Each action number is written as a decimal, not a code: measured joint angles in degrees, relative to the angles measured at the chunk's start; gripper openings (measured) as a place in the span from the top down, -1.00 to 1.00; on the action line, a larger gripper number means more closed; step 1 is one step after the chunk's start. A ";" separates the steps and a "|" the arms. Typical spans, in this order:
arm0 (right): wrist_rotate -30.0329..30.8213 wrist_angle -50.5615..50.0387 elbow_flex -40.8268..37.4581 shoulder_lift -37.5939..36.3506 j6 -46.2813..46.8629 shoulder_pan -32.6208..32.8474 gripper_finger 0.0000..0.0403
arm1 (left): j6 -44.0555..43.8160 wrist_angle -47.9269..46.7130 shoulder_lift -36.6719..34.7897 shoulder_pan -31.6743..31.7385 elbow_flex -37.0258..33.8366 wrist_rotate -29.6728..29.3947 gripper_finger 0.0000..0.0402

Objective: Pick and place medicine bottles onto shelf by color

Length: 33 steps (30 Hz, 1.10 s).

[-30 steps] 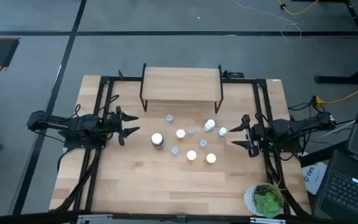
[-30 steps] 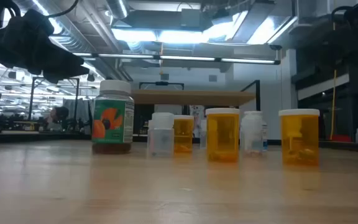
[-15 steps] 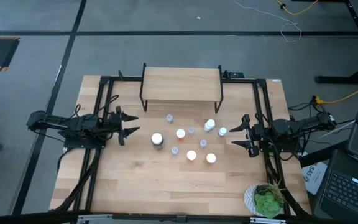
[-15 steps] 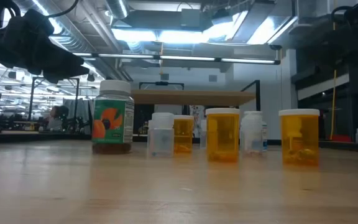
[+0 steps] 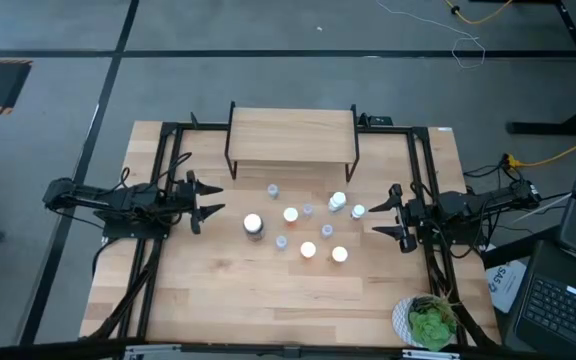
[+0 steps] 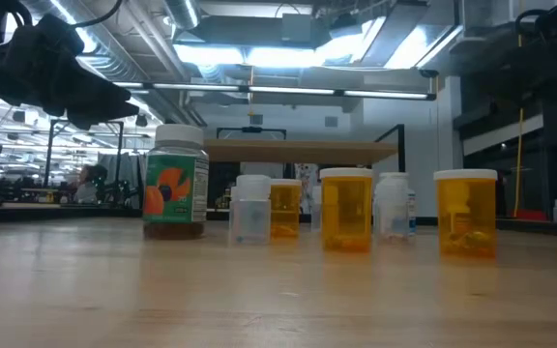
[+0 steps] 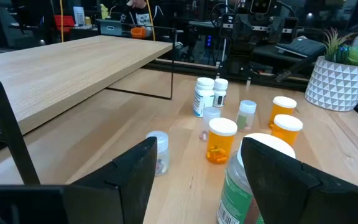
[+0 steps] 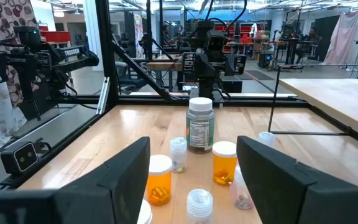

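Bottles: small cluster standing upright mid-table, in front of the shelf, between the two grippers, none on the shelf.
Big bottle (image 5: 254,225): white cap, green label with orange print, nearest the left gripper at the cluster's left edge; in the low view it stands furthest left (image 6: 175,181).
Orange bottles: white-capped, one (image 5: 291,215) near cluster centre, one (image 5: 308,250) and one (image 5: 340,254) on the side away from the shelf; low view shows two up front (image 6: 346,209) (image 6: 467,213).
White bottles: one on the shelf-right side of the cluster; another white-capped one (image 5: 358,211) just beside it, close to the right gripper.
Clear bottles: tiny, scattered, one (image 5: 272,189) closest to the shelf, one (image 5: 281,242) between the big bottle and the orange ones.
Shelf (image 5: 292,134): light wood board on thin black legs, at the table's far edge, top bare.
Left gripper (image 5: 211,201): fingers apart, holding nothing, just left of the cluster, pointing at it.
Right gripper (image 5: 382,216): fingers apart, holding nothing, just right of the cluster.
Table (image 5: 238,290): light wood, black frame rails along both sides.
Plant (image 5: 430,323): green, white pot, table's near right corner, well apart from the bottles.
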 joint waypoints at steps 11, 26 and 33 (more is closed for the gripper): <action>0.00 -0.01 -0.01 -0.01 0.00 -0.01 -0.20 | 0.00 -0.01 -0.02 -0.02 0.00 0.01 -0.14; 0.00 0.10 -0.01 -0.01 -0.79 -0.01 -0.20 | 0.01 0.02 -0.01 -0.01 0.00 0.01 -0.14; -0.40 3.71 0.00 0.00 4.82 -0.01 -0.20 | -0.01 0.02 -0.02 0.00 0.00 0.02 -0.14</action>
